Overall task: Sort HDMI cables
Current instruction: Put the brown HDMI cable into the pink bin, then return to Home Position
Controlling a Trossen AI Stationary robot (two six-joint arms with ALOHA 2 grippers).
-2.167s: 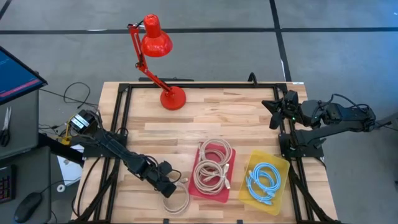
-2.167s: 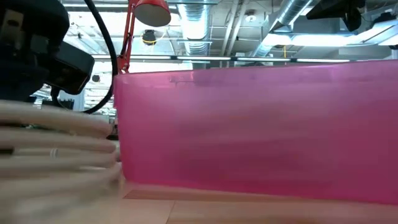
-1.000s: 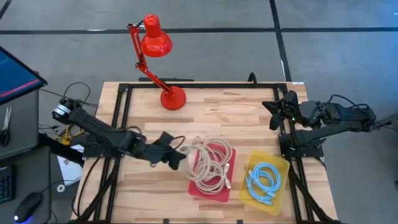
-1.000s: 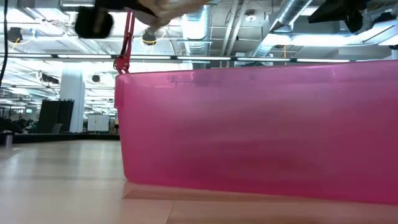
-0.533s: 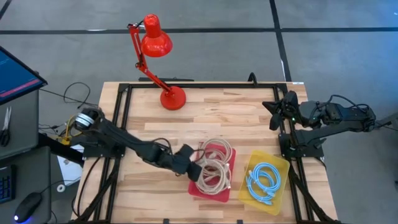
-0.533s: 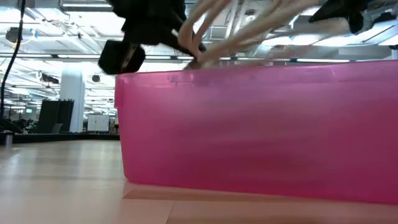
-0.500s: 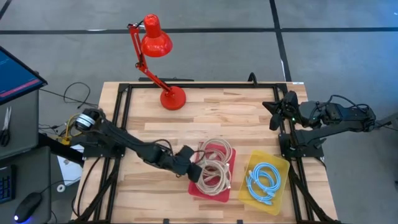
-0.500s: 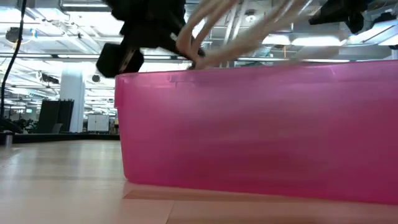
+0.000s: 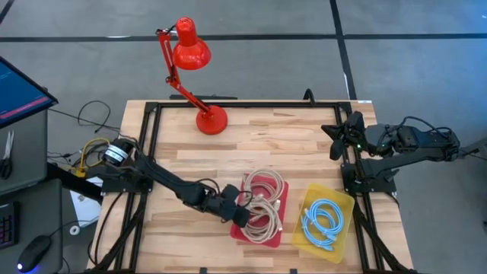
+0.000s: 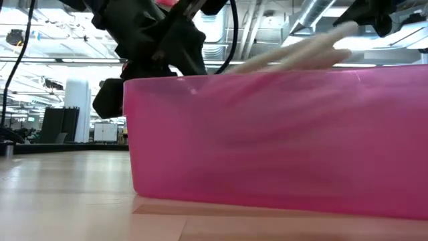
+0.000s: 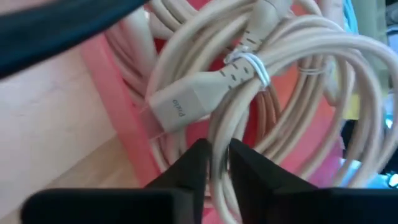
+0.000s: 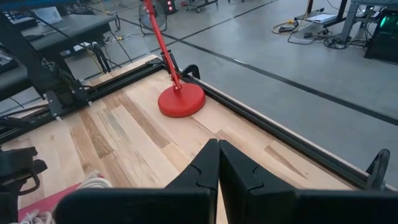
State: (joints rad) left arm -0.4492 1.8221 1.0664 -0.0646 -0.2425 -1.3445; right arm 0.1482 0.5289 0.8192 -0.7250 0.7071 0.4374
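Counter [image 9: 304,144] of pale wood carries, going left to right, a dark arm, a pink tray and a yellow tray. At about 7 o'clock on the counter the left arm reaches to the pink tray [image 9: 237,232], and its fingers [image 9: 240,215] sit at the tray's left rim. In the left wrist view those fingers [image 11: 214,163] stand a little apart with a strand of a beige cable coil [image 11: 273,81] running between them; whether they grip it I cannot tell. Beige coils [image 9: 261,204] lie piled in the pink tray, at about 6 o'clock. Just beside it, toward 5 o'clock, the yellow tray [image 9: 344,204] holds light blue coils [image 9: 323,222]. A red desk lamp [image 9: 210,119] stands at 11 o'clock. The right arm waits at 3 o'clock, over the counter's right edge, its fingers [image 12: 217,163] pressed together on nothing.
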